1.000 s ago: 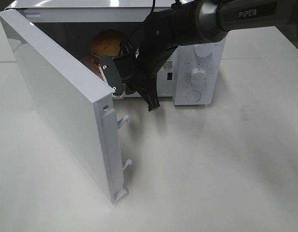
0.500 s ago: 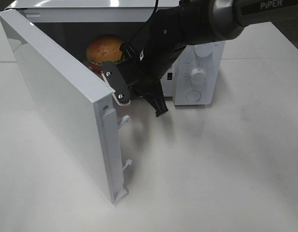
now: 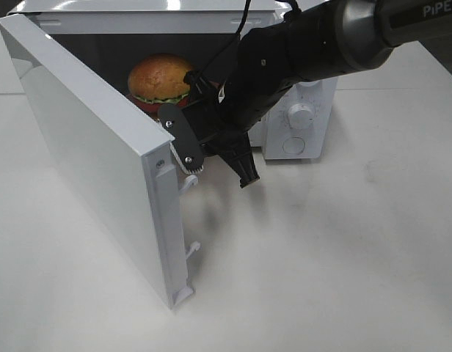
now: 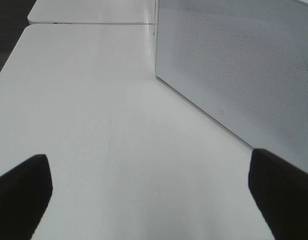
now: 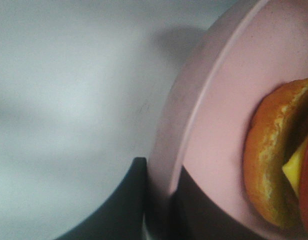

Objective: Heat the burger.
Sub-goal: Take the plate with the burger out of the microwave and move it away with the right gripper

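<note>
The burger [image 3: 160, 75], with an orange-brown bun, green lettuce and red layers, sits on a pink plate [image 3: 144, 100] inside the open microwave [image 3: 299, 110]. My right gripper [image 3: 191, 117] reaches into the opening from the right. In the right wrist view it [image 5: 161, 196] is shut on the plate's rim [image 5: 194, 115], with the burger [image 5: 274, 160] close by on the plate. My left gripper [image 4: 154, 200] is open with nothing in it. It hovers low over the table beside a white perforated panel [image 4: 244, 65].
The microwave door [image 3: 94, 154] stands wide open, swung toward the front left, with its latch hooks [image 3: 188, 183] sticking out. The control dials [image 3: 301, 116] are on the right of the microwave's front. White table [image 3: 336, 257] lies in front and to the right.
My right arm has shifted down and toward the front right. More of the burger shows now, and it sits slightly lower in the opening. The gripper stays shut on the plate.
</note>
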`<action>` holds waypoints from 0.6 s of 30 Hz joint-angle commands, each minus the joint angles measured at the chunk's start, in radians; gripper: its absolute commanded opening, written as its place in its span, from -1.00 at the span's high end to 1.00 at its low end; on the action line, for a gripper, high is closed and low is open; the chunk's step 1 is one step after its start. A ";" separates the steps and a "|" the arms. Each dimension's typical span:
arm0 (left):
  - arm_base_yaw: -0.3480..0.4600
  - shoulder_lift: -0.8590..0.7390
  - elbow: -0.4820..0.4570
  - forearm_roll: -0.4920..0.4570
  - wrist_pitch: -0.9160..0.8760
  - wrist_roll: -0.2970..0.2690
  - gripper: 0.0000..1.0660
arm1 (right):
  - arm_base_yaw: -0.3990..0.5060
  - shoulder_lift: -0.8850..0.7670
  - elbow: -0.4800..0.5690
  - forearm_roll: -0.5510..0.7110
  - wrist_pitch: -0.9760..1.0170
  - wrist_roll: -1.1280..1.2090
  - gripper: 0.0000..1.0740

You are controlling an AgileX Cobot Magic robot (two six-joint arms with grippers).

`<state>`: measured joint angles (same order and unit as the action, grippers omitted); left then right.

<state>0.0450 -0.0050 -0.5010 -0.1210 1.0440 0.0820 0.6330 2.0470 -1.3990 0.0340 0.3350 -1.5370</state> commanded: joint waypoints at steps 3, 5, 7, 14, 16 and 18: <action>0.000 -0.023 0.003 -0.007 -0.009 -0.005 -0.88 | -0.011 -0.032 -0.005 0.104 -0.060 -0.135 1.00; 0.000 -0.023 0.003 -0.007 -0.009 -0.005 -0.88 | -0.011 -0.035 -0.005 0.119 -0.058 -0.148 1.00; 0.000 -0.023 0.003 -0.007 -0.009 -0.005 -0.88 | -0.011 -0.047 -0.005 0.162 -0.055 -0.194 1.00; 0.000 -0.023 0.003 -0.007 -0.009 -0.005 -0.88 | -0.023 -0.048 -0.005 0.259 -0.018 -0.308 1.00; 0.000 -0.023 0.003 -0.007 -0.009 -0.005 -0.88 | -0.023 -0.053 -0.005 0.262 -0.013 -0.318 1.00; 0.000 -0.023 0.003 -0.007 -0.009 -0.005 -0.88 | -0.023 -0.062 -0.005 0.273 -0.010 -0.333 1.00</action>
<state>0.0450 -0.0050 -0.5010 -0.1210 1.0440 0.0820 0.6130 2.0190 -1.3960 0.2880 0.3750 -1.8410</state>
